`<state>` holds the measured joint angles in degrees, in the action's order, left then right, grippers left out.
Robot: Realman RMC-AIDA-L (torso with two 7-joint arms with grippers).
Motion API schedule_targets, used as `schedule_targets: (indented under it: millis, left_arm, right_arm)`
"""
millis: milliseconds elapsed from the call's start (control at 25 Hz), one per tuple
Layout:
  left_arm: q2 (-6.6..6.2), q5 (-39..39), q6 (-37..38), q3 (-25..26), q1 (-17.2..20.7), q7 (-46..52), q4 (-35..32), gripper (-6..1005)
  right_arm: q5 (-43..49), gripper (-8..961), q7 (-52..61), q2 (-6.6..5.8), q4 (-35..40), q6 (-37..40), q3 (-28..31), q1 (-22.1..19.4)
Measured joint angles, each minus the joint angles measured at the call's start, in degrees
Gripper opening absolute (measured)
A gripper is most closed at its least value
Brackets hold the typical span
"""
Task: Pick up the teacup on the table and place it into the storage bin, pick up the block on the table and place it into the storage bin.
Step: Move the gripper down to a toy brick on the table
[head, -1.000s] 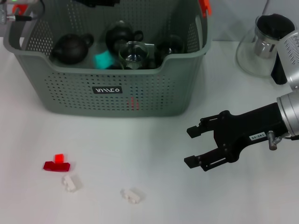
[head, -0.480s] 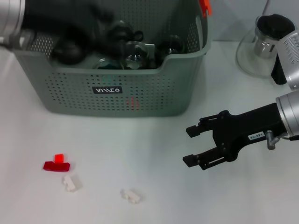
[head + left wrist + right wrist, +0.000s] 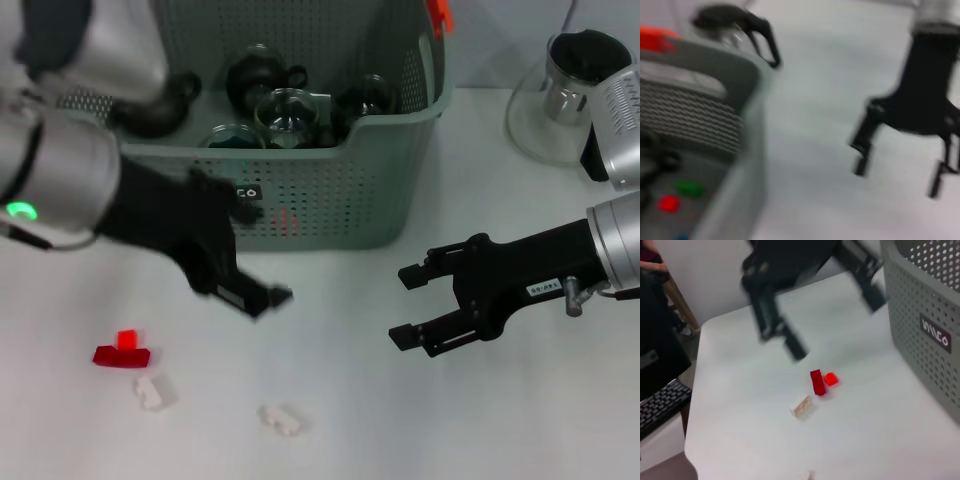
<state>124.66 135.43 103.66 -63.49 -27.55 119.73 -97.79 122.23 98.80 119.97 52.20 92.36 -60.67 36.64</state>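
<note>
The left end effector (image 3: 262, 296) is seen well above the white surface (image 3: 330, 400) in front of the storage bin (image 3: 330, 200); whether its fingers are spread cannot be told; below it, a red block (image 3: 121, 353) and two white blocks (image 3: 150, 392) (image 3: 280, 420) are laid on the surface; dark teapots (image 3: 262, 75) and a glass cup (image 3: 288, 115) are held inside the bin; to the right, the right end effector (image 3: 405, 306) is held wide apart and empty, well clear of the bin; a glass kettle (image 3: 560, 100) is stood at the far right.
</note>
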Motion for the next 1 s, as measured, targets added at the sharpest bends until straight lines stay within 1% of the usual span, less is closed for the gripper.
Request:
schedule_targets:
  millis: [40,80,200,440,520,560,760,1000]
  left_arm:
    - [0.03,0.45,0.33,-1.18,0.09,0.12,0.25,962]
    - [0.08,1.34,0.90,-3.43,0.16,0.11,1.12,962]
    - [0.11,3.02,1.76,-6.55,0.09,-1.10,3.63,961]
    - [-0.15,4.56,1.46,-9.90,-1.22,-3.94,9.79,961]
    - [-0.16,5.08,1.31,-10.70,-1.47,-3.91,10.58,962]
    - [-0.15,6.45,0.78,-12.87,-2.06,-2.83,12.03,962]
    - [-0.08,8.04,-0.15,-15.36,-2.95,2.05,13.50,961]
    - [0.05,8.56,-1.51,-17.51,-3.12,11.18,13.60,961]
  right_arm:
    - [0.00,865,0.03,0.00,-0.02,-0.18,0.01,0.05]
    - [0.01,865,0.07,0.00,-0.04,-0.29,0.01,0.07]
    - [0.02,865,0.13,0.00,-0.08,-0.39,0.03,0.13]
    - [0.04,865,0.24,0.08,-0.85,-0.86,0.03,0.65]
    - [0.04,865,0.28,0.08,-1.22,-0.95,0.04,0.95]
    - [0.03,865,0.30,0.09,-1.30,-1.01,0.06,1.07]
    - [0.03,865,0.32,0.03,-1.36,-1.27,0.20,1.30]
    - [0.03,865,0.30,-0.07,-1.40,-1.35,0.27,1.41]
